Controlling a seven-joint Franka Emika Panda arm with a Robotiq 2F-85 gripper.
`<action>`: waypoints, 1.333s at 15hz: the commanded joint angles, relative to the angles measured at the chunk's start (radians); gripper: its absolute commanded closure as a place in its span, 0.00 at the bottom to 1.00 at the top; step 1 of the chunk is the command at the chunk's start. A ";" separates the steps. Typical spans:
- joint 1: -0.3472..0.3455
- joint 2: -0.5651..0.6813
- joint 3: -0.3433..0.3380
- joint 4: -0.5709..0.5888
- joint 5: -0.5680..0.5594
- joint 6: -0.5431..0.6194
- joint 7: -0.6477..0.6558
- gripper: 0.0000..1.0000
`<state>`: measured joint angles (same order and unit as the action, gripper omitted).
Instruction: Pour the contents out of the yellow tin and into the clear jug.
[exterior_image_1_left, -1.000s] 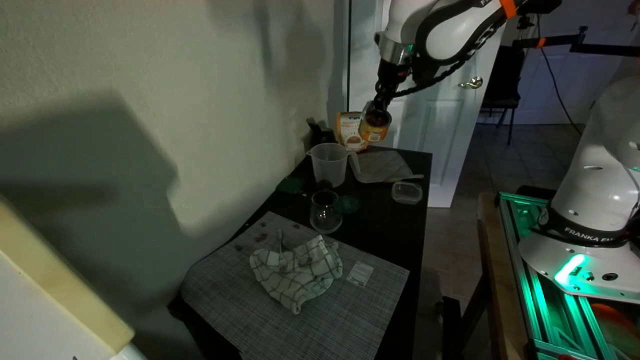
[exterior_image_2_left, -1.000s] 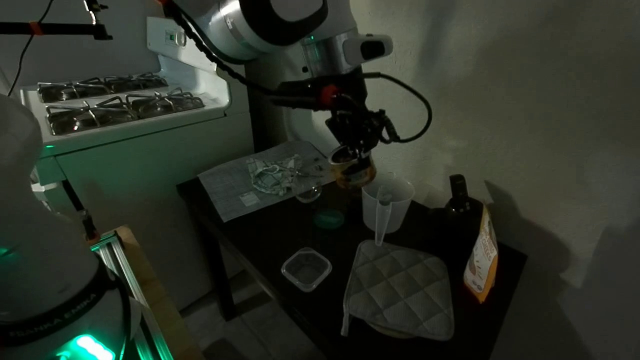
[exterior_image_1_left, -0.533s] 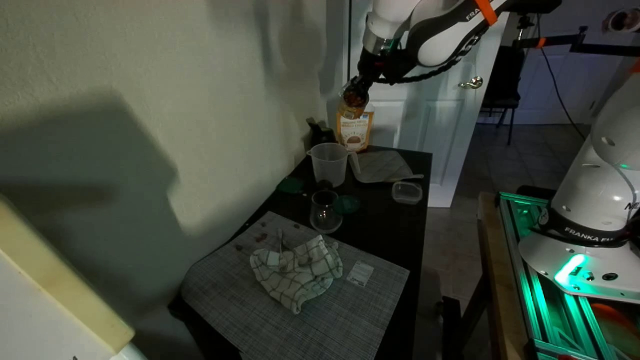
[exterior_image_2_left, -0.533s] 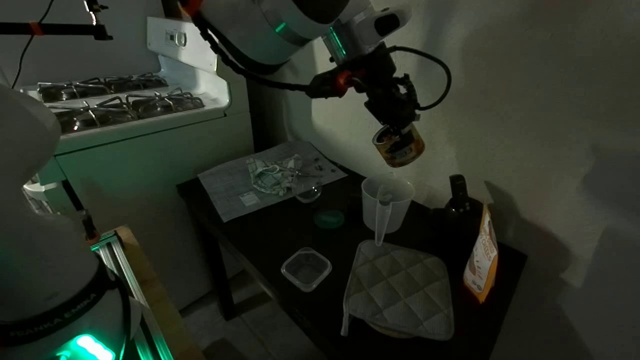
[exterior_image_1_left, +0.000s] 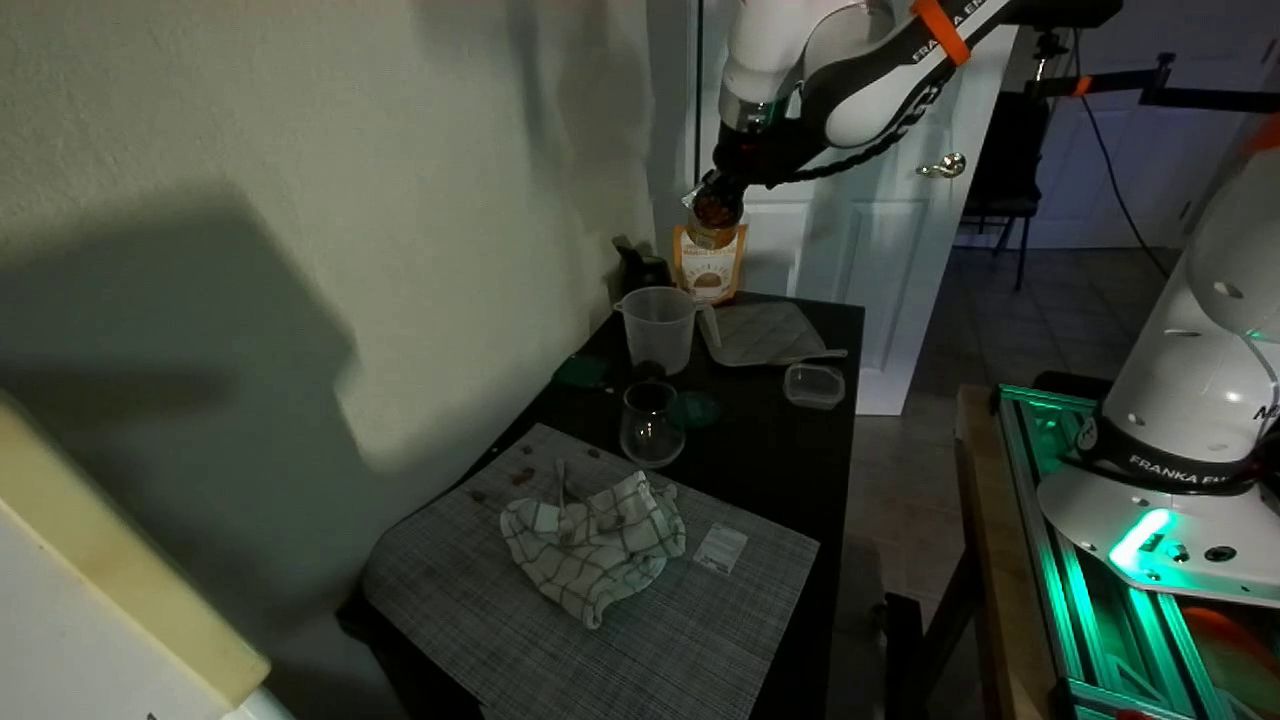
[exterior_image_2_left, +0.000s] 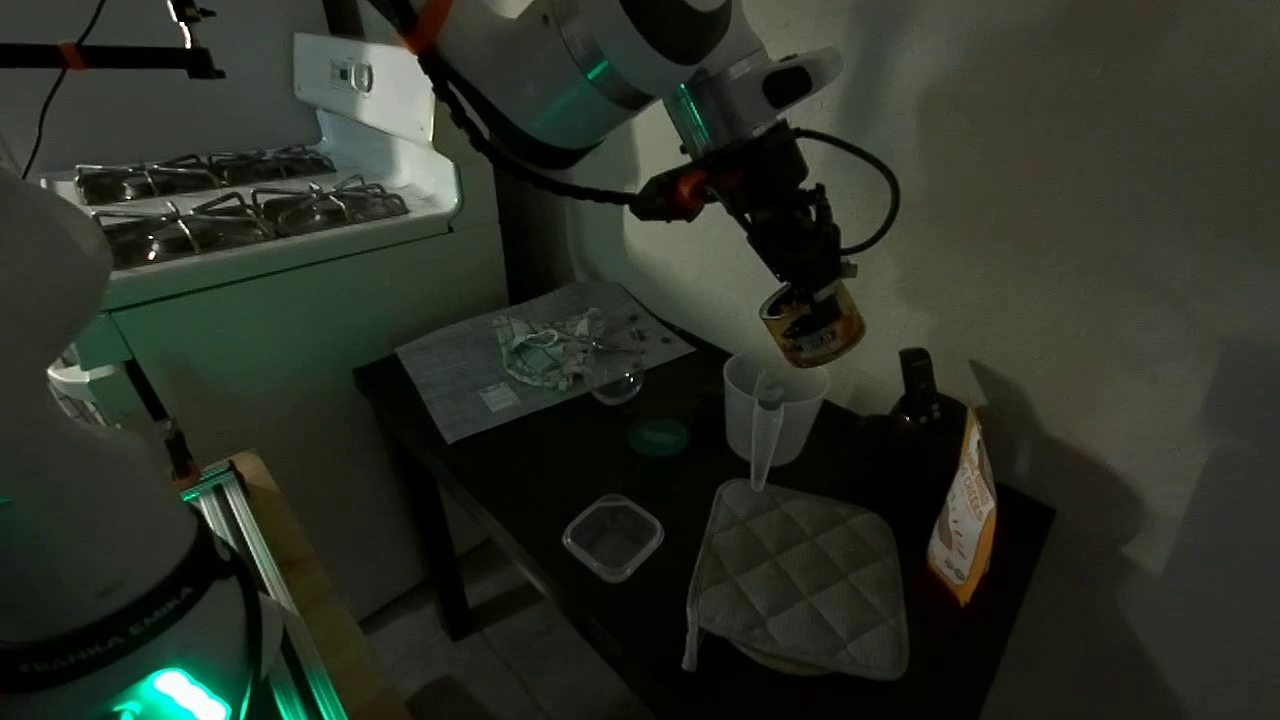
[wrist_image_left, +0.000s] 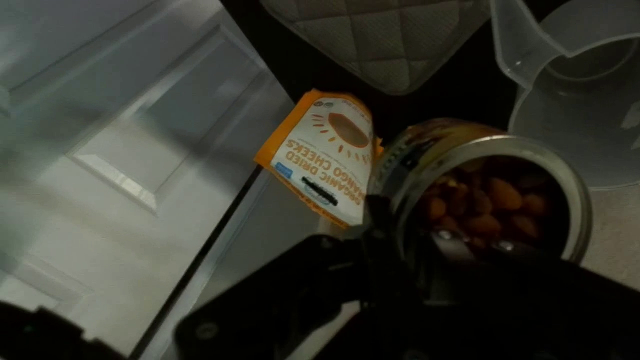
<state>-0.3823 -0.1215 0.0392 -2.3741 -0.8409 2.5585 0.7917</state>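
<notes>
Robot arm (exterior_image_2_left: 545, 85): hung higher than the clear jug (exterior_image_2_left: 795, 425), slightly lower than half a second before; both exterior views cut off part of it at the top edge.
Dark table (exterior_image_1_left: 770, 460): stood under the jug, unchanged, much of it sunk in gloom.
Quilted pot holder (exterior_image_2_left: 810, 580): lay just beside the jug, on its handle side, unmoved.
Jug: stood upright where it had been; the right and top edges of the wrist view cropped it.
Mango pouch (wrist_image_left: 325, 150): stood near the jug; in the wrist view the yellow tin (exterior_image_2_left: 825, 340) hid part of it.
Gripper (exterior_image_2_left: 815, 295): clamped on the tin near its rim, higher than the jug; dark and hard to make out.
Tin: hung tilted, higher than the jug; a second earlier it showed left of the jug in an exterior view, now above its right side; whether it was over the jug's mouth could not be told.
Brown nut-like pieces (wrist_image_left: 482, 210): lay in the tin, partly lost in shadow.
</notes>
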 joint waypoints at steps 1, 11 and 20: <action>0.068 0.010 -0.014 0.055 -0.180 -0.170 0.270 0.97; 0.300 0.152 -0.004 0.159 -0.456 -0.523 0.601 0.97; 0.363 0.254 -0.007 0.188 -0.858 -0.586 0.654 0.97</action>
<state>-0.0482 0.1182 0.0413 -2.1784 -1.5944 2.0080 1.3833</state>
